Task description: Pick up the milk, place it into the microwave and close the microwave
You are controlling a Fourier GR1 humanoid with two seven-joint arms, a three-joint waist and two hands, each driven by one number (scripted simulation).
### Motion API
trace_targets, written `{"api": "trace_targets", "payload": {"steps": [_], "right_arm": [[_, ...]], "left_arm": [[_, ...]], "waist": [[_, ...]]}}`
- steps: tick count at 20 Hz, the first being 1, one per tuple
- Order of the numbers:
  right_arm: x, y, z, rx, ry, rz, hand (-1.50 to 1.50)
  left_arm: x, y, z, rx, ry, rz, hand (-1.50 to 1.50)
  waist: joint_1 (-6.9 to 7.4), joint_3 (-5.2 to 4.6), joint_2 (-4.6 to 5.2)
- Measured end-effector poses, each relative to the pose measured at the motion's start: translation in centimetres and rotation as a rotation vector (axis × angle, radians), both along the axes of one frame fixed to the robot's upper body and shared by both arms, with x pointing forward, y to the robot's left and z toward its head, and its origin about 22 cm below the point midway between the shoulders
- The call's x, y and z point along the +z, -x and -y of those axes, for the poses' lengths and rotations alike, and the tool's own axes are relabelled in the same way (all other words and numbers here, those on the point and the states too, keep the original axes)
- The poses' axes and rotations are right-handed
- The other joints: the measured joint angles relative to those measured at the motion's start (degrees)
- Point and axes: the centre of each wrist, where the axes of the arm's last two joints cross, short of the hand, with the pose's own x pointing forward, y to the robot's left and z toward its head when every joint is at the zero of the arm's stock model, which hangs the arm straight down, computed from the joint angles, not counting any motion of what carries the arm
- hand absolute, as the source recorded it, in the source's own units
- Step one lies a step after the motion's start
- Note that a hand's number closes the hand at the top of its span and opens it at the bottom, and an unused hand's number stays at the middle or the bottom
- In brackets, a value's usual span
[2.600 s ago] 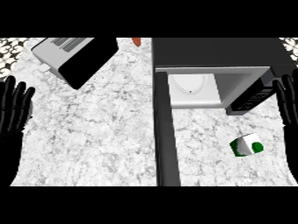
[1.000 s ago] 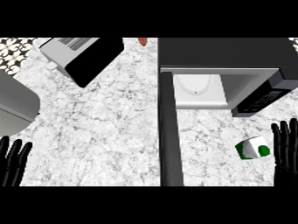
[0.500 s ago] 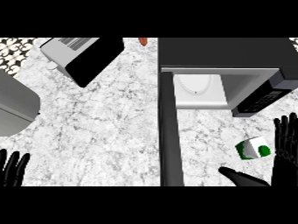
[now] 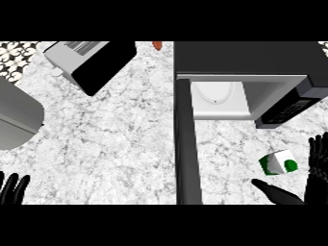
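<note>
Our right hand (image 4: 321,168) stands open on the near right of the counter (image 4: 117,144), thumb and fingers flanking the milk (image 4: 278,162), apparently untouched just to its left, near the open microwave (image 4: 248,79); our left hand (image 4: 4,190) rests far left.

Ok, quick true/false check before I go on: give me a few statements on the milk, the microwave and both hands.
1. The milk lies on the counter. True.
2. The microwave door is closed. False: it stands open.
3. The right robot hand grips the milk. False: it is open beside it, fingers straight.
4. The left robot hand shows at the lower left edge. True.
5. The milk is inside the microwave. False: it is in front of it.
</note>
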Motion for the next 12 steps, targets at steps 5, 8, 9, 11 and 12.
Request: {"api": "trace_targets", "payload": {"steps": [5,8,9,11,12], "right_arm": [[-1.5,0.3,2.4,-0.013,0.016,-0.026,-1.5],[-3.1,0.6,3.3,-0.008,0.019,-0.044,-1.5],[-3.1,0.3,3.8,-0.006,0.025,-0.049,-1.5],[-3.4,0.0,4.2,0.003,0.021,-0.061,-1.5],[-3.7,-0.2,4.6,0.008,0.023,-0.071,-1.5]], "left_arm": [[0.1,0.3,0.6,0.003,-0.003,0.004,-1.5],[-0.2,0.5,0.7,0.002,-0.003,0.008,-1.5],[-0.1,0.5,0.6,0.001,-0.004,0.007,-1.5],[-0.1,0.7,0.7,0.004,0.001,0.008,-1.5],[0.0,0.7,0.4,0.004,0.001,0.007,-1.5]], "waist": [[0.01,0.0,0.0],[0.04,0.0,-0.01],[0.04,0.01,0.01],[0.06,0.0,-0.01],[0.07,0.0,0.0]]}}
